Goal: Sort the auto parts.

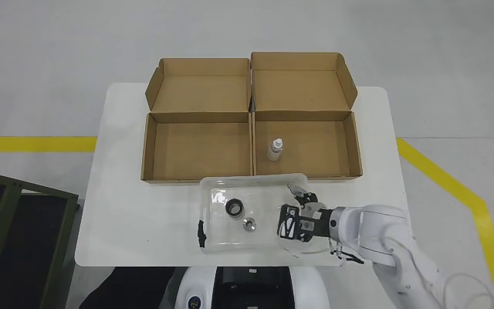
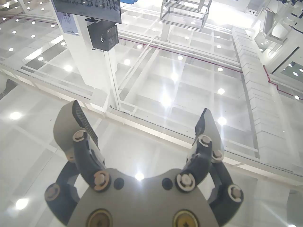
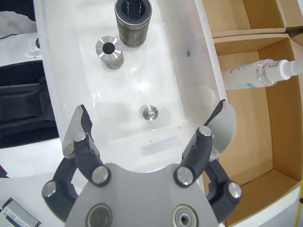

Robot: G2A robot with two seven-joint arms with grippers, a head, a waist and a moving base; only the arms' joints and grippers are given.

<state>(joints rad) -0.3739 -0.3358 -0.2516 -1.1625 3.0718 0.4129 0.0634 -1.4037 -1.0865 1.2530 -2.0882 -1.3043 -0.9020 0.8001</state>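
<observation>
The right gripper [image 3: 151, 106] hangs open over a small metal stud [image 3: 148, 112] in the clear tray [image 3: 203, 36]; the left gripper [image 2: 140, 107] is open too. The label on the bottle [image 3: 251, 74] is unreadable.

No legible txt; bottle [image 3: 243, 77] label too sm. to read.

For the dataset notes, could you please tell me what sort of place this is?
Probably an industrial robot test hall: yellow floor tape, a white worktable, and a high gridded ceiling.
</observation>
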